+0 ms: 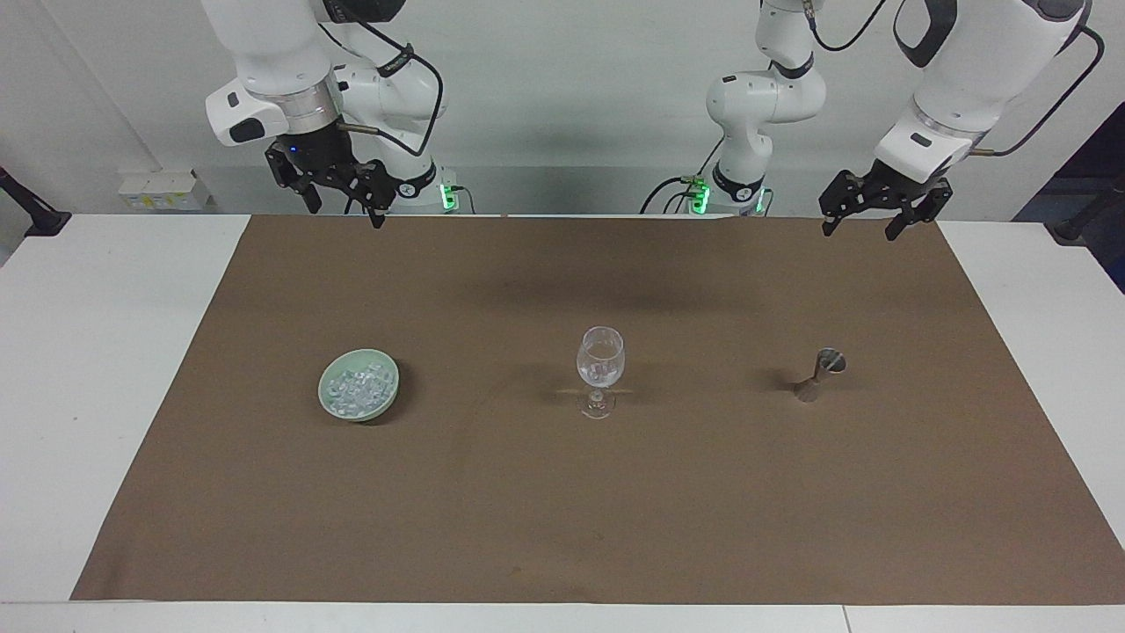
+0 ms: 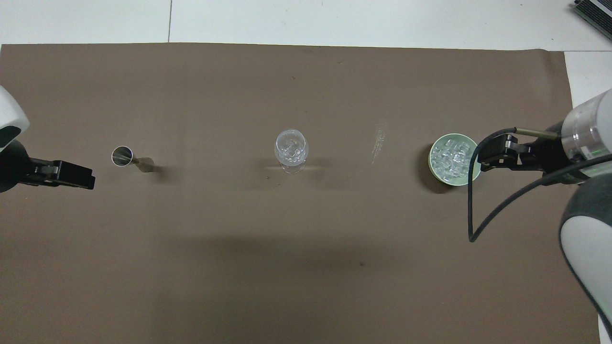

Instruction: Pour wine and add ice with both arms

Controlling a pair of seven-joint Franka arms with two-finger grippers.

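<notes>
i see the brown mat [image 1: 562, 492] spread over the table. right gripper [image 1: 338, 195] and left gripper [image 1: 872, 215] hang raised over the mat's robot-side edge, fingers spread, empty. ice [image 1: 356, 388] sits heaped in the green bowl [image 1: 383, 407] toward the right arm's end; the wine glass [image 1: 600, 369] stands mid-mat, with the jigger [image 1: 818, 376] toward the left arm's end.

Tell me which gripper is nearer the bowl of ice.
Right. The right gripper hangs above the mat's robot-side edge at the bowl of ice's end; the left gripper hangs at the jigger's end.
</notes>
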